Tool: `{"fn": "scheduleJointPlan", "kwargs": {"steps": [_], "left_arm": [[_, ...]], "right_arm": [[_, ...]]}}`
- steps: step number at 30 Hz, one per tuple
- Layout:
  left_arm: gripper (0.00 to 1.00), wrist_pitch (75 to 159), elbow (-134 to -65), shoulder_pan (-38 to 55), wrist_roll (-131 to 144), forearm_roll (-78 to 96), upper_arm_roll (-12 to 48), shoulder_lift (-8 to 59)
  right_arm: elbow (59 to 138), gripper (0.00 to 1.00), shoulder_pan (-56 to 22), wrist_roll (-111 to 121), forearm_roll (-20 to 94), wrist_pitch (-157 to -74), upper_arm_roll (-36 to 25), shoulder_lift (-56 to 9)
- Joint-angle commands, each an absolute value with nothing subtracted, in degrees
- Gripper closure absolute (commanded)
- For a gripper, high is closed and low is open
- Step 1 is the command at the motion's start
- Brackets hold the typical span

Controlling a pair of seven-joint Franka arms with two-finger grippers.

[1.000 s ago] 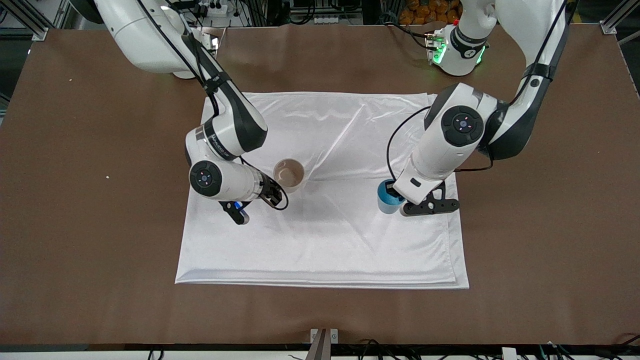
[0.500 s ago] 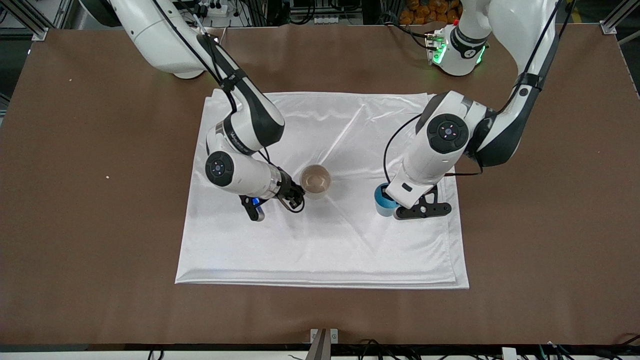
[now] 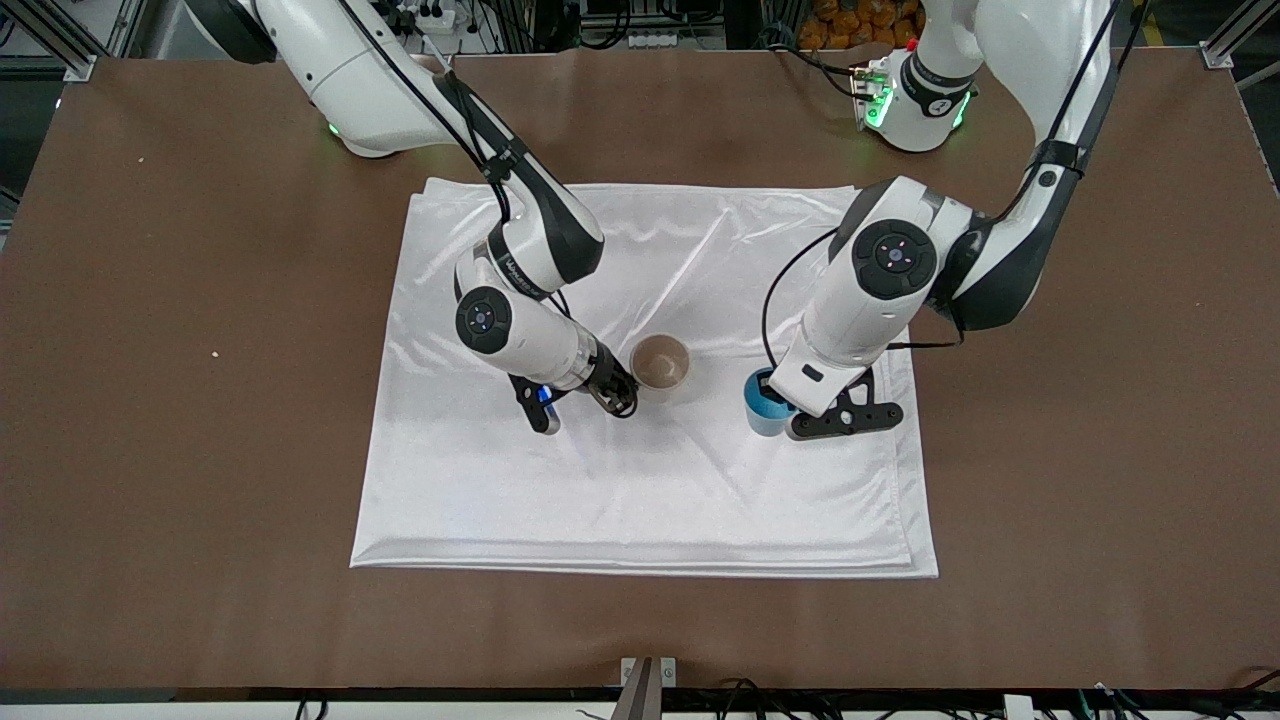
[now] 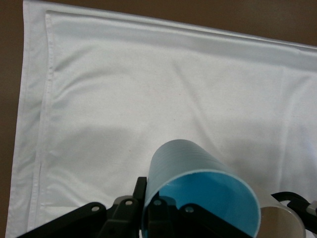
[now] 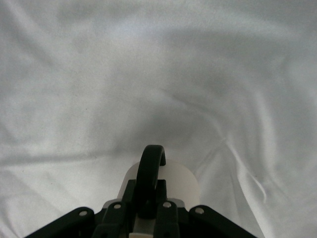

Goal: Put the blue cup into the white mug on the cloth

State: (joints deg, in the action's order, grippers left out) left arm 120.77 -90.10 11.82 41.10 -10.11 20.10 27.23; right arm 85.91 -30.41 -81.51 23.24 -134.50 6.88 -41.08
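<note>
The blue cup is a small, smooth, tapered thing with no handle, pale blue outside and a brighter blue inside. My left fingers pinch its rim, and it sits high over the cloth toward my left arm's end of the surface. From the front, my left wrist covers only part of it; much of its mouth and wall shows. In my left wrist view the cup is tilted, its mouth cut off by the picture's edge.

The white mug is round, off-white, with a pale beige inside. My right fingers are pressed onto its small black loop handle. It is over the middle of the cloth, well apart from the cup. Whether it rests on the fabric I cannot tell.

The cloth is a large, shiny, satin-like white rectangle, folded in layers and creased, lying on the plain brown surface.
</note>
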Motion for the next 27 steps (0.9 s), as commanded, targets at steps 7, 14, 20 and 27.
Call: {"fn": "scheduleJointPlan", "kwargs": {"steps": [7, 14, 20, 27], "left_arm": [[1.00, 119.88, -89.03, 15.38, 48.24, -11.87, 19.86, 29.09], [1.00, 120.15, -87.54, 18.01, 52.12, -11.87, 19.78, 31.29], [1.00, 120.15, -86.49, 19.42, 55.19, -11.87, 19.78, 32.17], [1.00, 120.59, -86.48, 20.57, 56.60, -11.87, 19.78, 32.78]], "right_arm": [[84.55, 1.00, -32.61, -81.56, 22.68, -141.06, 6.24, -45.44], [84.55, 0.53, -32.43, -81.65, 22.94, -141.15, 6.24, -45.70], [84.55, 0.09, -32.61, -82.00, 22.85, -141.15, 6.24, -45.79], [84.64, 0.00, -31.99, -81.47, 22.24, -138.79, 5.98, -45.09]]}}
